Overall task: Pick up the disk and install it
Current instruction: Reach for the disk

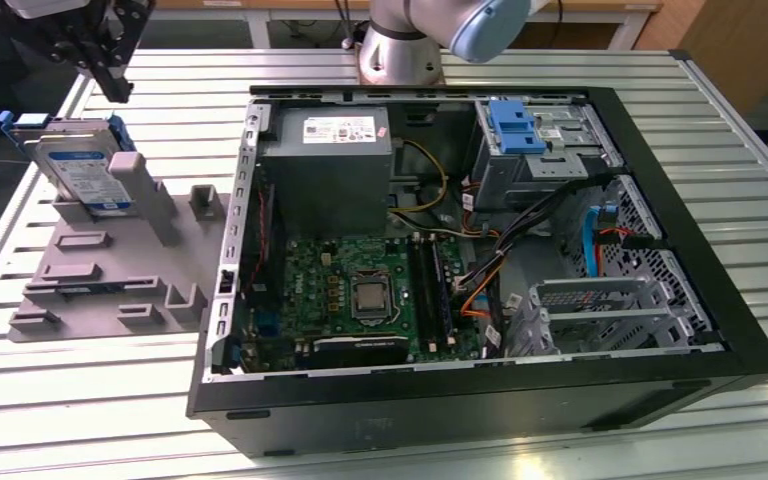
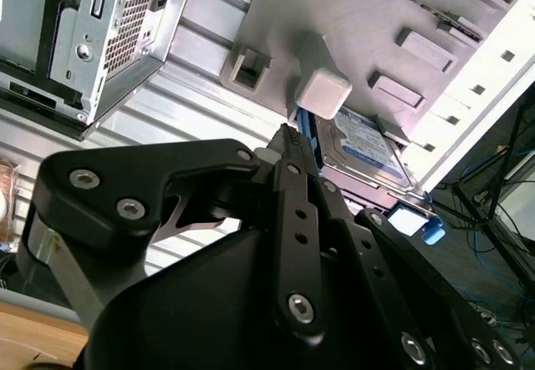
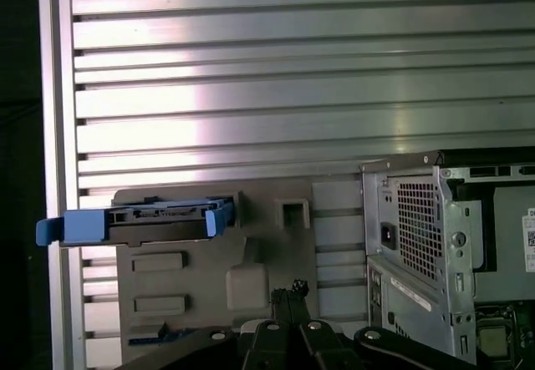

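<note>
Since the claw [image 1: 117, 92] hangs clenched on nothing, near but clear of the disk [image 1: 80, 170], which leans in its grey stand [image 1: 104, 270] on the table [image 1: 77, 400] beside the PC case [image 1: 704, 300], main risk imo: coming down w/o opening = fingertips ram the disk's top edge. Also the stand's post [image 1: 133, 180] sits right against it, so an off-centre grab prob snags there.

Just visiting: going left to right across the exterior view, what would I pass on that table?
The disk, standing on a grey holder → grey metal box with a white sticker, inside the open computer case → blue plastic bracket → silver metal cage.
</note>
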You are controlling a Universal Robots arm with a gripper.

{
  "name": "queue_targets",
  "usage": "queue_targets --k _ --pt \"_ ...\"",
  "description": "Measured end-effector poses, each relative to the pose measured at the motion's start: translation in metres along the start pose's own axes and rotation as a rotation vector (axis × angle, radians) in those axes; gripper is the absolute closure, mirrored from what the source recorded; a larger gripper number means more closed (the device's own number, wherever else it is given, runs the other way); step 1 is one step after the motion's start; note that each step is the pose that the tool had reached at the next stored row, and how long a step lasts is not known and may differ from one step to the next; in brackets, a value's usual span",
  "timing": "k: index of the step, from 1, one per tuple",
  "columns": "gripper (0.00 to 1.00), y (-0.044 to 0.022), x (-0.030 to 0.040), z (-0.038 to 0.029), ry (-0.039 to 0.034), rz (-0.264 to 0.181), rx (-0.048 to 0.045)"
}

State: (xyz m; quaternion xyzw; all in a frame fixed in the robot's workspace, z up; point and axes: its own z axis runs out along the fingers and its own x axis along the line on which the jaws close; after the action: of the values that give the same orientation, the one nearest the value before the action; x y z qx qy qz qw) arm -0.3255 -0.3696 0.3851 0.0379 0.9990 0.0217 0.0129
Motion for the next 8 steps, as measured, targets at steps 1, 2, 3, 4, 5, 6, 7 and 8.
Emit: queue_targets --k 1,2,3,4,5,6,7,8 --pt "0.89 0.0000 0.0015 0.0000 0.0000 0.000 0.0000" --pt "0.89 0.0000 0.0033 0.0000 0.0000 0.000 0.0000" --pt "0.89 0.0003 0.0051 0.0000 0.0000 0.000 -0.0001" --pt "0.89 0.0007 0.0079 -0.0001 0.0001 0.000 0.0002" --pt "0.89 0.0012 0.0124 -0.0001 0.0002 0.000 0.0001" --pt "0.89 0.0018 0.0167 0.0000 0.0000 0.000 0.0000" --pt "0.89 0.0027 0.0213 0.0003 -0.0001 0.000 0.0000" --pt "0.89 0.0036 0.0255 0.0006 0.0000 0.000 0.0000"
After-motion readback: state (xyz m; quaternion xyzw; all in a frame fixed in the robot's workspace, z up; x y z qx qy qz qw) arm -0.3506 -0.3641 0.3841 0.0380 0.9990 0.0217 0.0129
